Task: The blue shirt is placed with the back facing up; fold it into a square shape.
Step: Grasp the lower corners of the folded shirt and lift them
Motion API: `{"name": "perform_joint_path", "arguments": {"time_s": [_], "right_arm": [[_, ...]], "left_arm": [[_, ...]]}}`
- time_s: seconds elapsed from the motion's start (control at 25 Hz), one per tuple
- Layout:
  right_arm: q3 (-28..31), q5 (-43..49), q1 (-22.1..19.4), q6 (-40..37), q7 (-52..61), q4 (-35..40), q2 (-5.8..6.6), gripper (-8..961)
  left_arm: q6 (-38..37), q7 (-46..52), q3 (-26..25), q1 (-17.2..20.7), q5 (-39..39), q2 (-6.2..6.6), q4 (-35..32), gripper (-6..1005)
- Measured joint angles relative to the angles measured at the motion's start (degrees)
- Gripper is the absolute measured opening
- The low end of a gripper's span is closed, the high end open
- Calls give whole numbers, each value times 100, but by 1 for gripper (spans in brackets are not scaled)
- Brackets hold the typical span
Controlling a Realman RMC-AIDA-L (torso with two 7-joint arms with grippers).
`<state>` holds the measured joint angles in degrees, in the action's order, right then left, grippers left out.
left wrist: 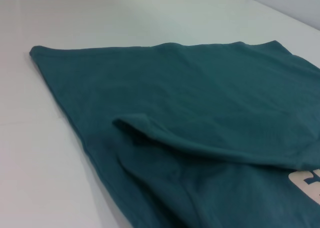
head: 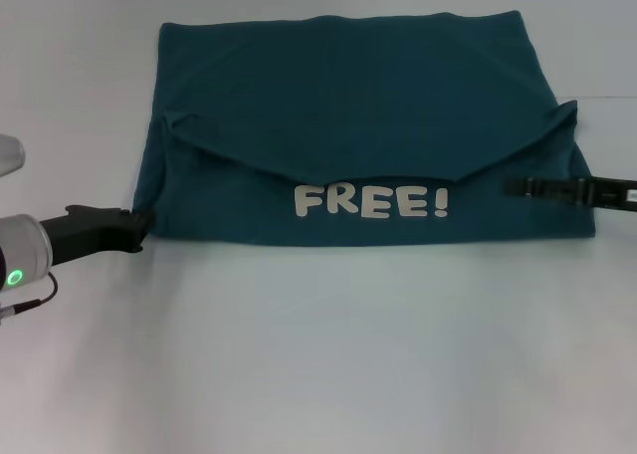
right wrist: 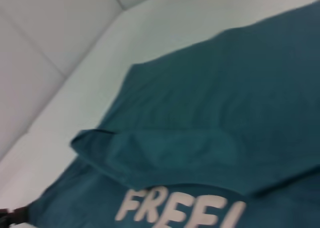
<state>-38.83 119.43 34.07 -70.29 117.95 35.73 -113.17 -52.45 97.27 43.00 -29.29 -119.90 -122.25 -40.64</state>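
Robot body: two dark grippers on pale arms

The matte black, blocky left gripper [head: 139,225] is being shown joined to a light grey cylindrical wrist segment [head: 22,255], on which a small green ring light [head: 15,277] is glowing; a thin dark cable [head: 35,297] is seen looping beneath it. The slim black right gripper [head: 523,186] is being shown as a narrow bar with a white mark.

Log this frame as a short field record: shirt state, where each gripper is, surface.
shirt: blue shirt partly folded, top layer folded toward the robot, cream lettering showing near the front edge
left gripper: left gripper at the shirt's near left corner, touching the edge
right gripper: right gripper low over the shirt's right side
surface: white table
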Motion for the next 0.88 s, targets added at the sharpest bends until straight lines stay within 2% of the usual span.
{"name": "perform_joint_path", "arguments": {"time_s": [0.44, 0.88], "right_arm": [[16, 777, -79, 523, 923, 229, 72, 825], [52, 838, -183, 760, 978, 274, 76, 825]], "left_arm": [[2, 51, 12, -1, -34, 0, -40, 0], [19, 71, 20, -52, -33, 10, -45, -1]]}}
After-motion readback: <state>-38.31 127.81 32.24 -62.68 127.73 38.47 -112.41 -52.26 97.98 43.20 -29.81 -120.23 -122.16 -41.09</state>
